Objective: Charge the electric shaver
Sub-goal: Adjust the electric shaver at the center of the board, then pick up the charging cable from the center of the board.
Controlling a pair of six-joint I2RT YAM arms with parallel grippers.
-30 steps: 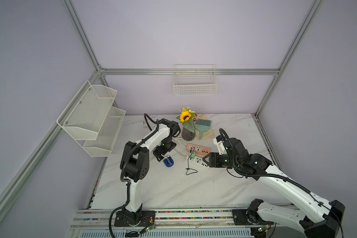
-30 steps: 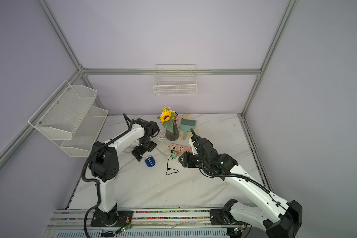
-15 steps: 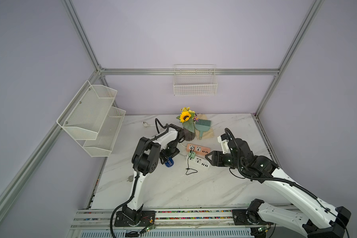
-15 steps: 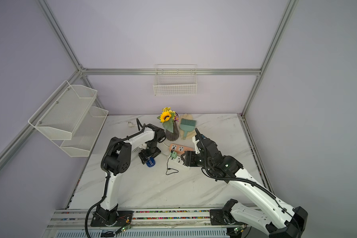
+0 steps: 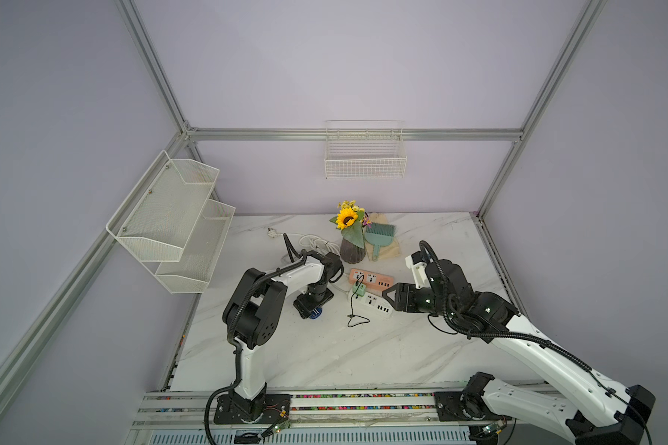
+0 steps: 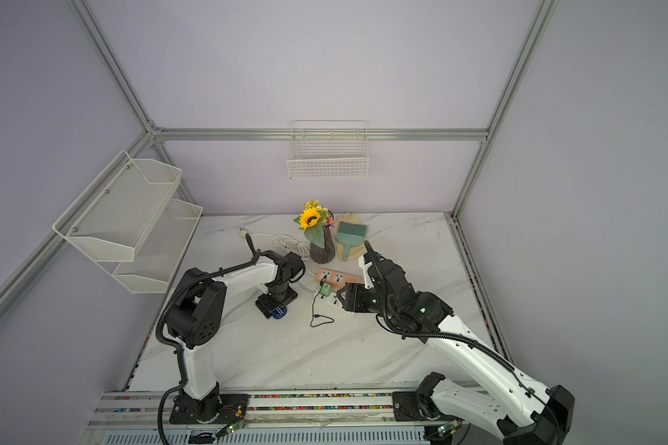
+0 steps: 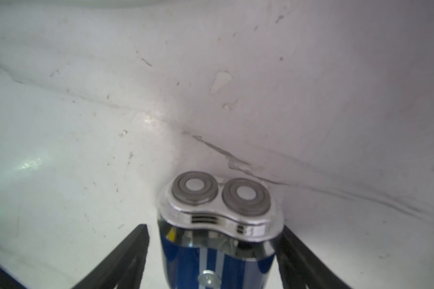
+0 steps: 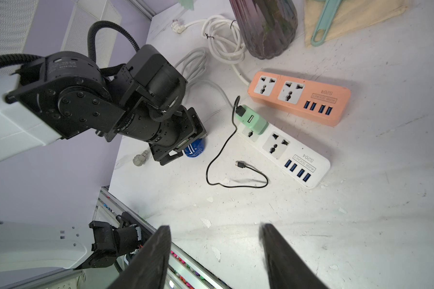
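Left jaws have dropped around the shaver (image 7: 219, 200), left of centre on the surface (image 5: 324, 358); one touches it, not yet shut. Right jaws hang open, empty. Cable (image 8: 240, 164) end lies loose; plugging in remains.

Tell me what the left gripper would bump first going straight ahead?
Probably the white marble tabletop; the left gripper slants down at it, its fingers flanking the glossy dark-blue electric shaver.

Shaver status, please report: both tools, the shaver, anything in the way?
Left tool open around shaver, one finger apart from it. Right tool open, empty. Shaver on table; black cable end loose beside white power strip. Nothing seen blocking.
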